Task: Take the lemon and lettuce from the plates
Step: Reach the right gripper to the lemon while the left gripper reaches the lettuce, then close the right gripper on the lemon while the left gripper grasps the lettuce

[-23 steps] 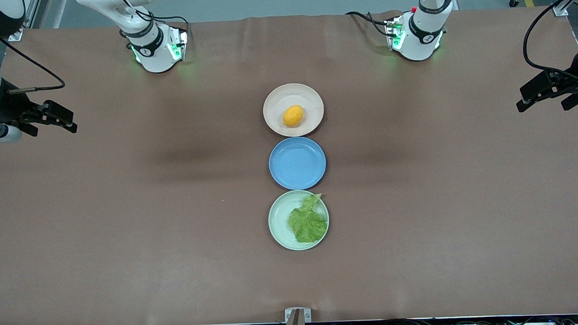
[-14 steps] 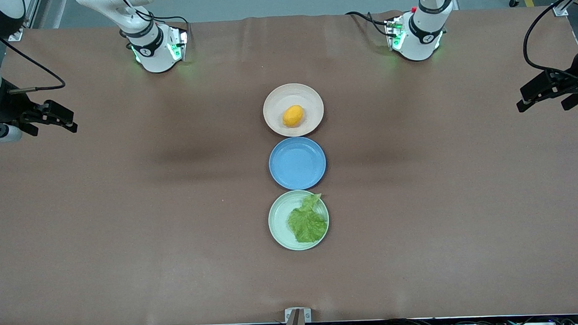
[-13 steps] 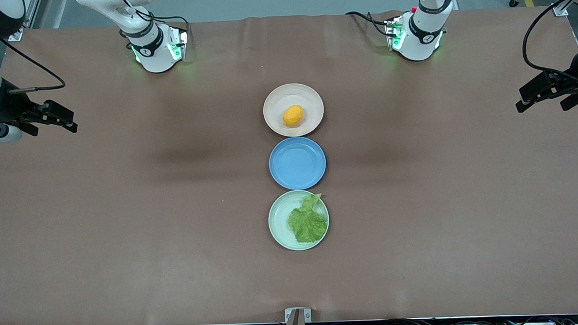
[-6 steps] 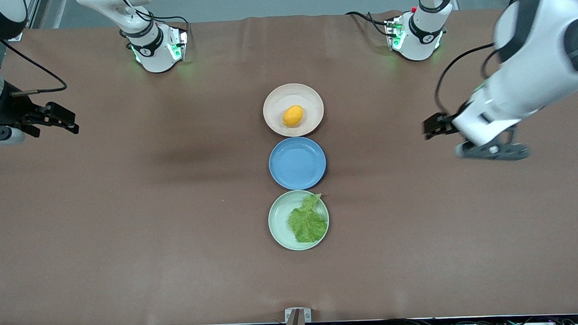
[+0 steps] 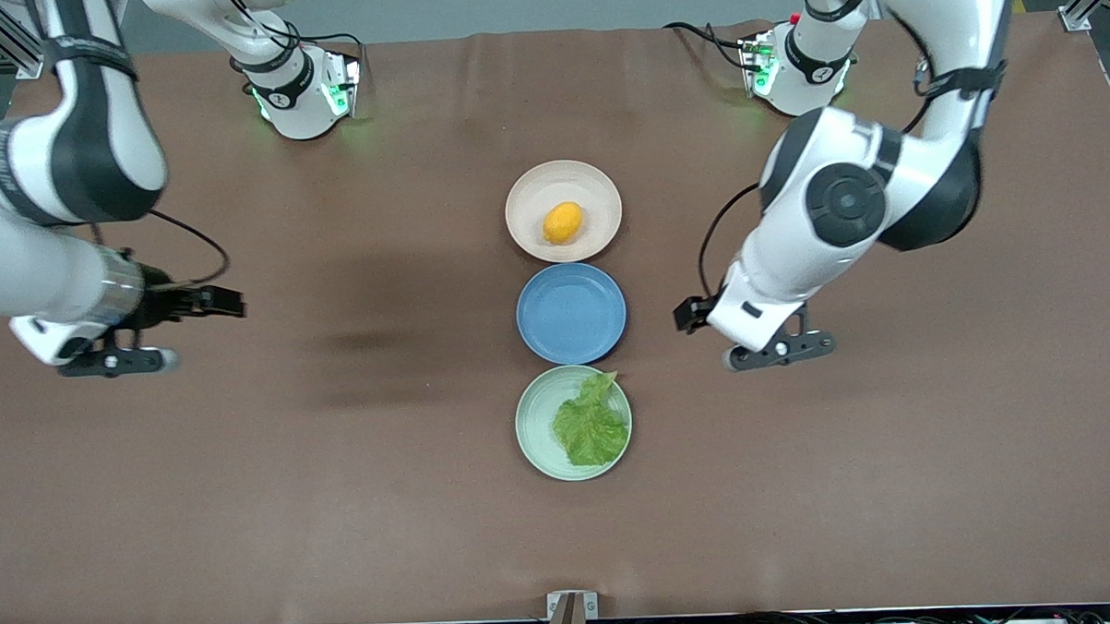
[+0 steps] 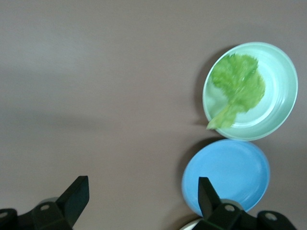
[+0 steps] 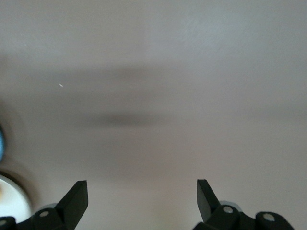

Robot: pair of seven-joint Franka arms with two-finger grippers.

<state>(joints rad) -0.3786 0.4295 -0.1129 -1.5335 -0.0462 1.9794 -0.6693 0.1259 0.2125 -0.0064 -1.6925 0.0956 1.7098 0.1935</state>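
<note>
Lying lettuce [image 6: 237,86] near open left pincer [image 6: 141,199]

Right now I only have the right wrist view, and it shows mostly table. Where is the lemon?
Observer: The lemon lies on the beige-pink plate, the plate farthest from the front camera.
Operator: And the lettuce?
Observer: The lettuce is on the mint green plate, nearest the front camera; a blue plate sits between the two.
Operator: My right gripper is open over the table toward the right arm's end. Where is the left gripper?
Observer: The left gripper is over the table beside the blue plate, toward the left arm's end, its fingers open and holding nothing.
</note>
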